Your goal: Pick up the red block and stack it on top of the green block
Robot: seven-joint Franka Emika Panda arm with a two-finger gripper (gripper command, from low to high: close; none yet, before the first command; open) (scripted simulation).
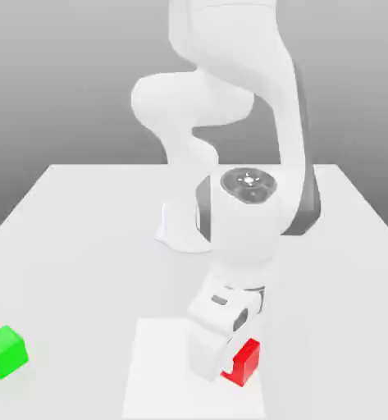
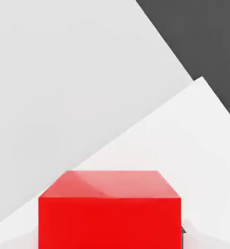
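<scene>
Gripper [image 1: 226, 366] of the Panda arm [image 1: 230, 107], lowered to the table [image 1: 90, 238] at the red block [image 1: 246, 361]. In the exterior view the white hand covers the block's side toward the exterior view's left, with the block partly tucked under it; whether the fingers are spread or pressed against the block cannot be told. The hand view shows the red block [image 2: 109, 209] close below the camera, its top face and one side face visible, both plain and unmarked.

The red block rests on a lighter rectangular patch [image 1: 160, 377] of the table surface, near the table's front edge. The green block [image 1: 4, 351] stands well apart from the red block, toward the exterior view's left, also near the front edge, resting on the table with nothing on top of it. Behind the red block, the arm's base [image 1: 180, 230] stands near the middle of the table, and the arm arches up and forward over the block.
</scene>
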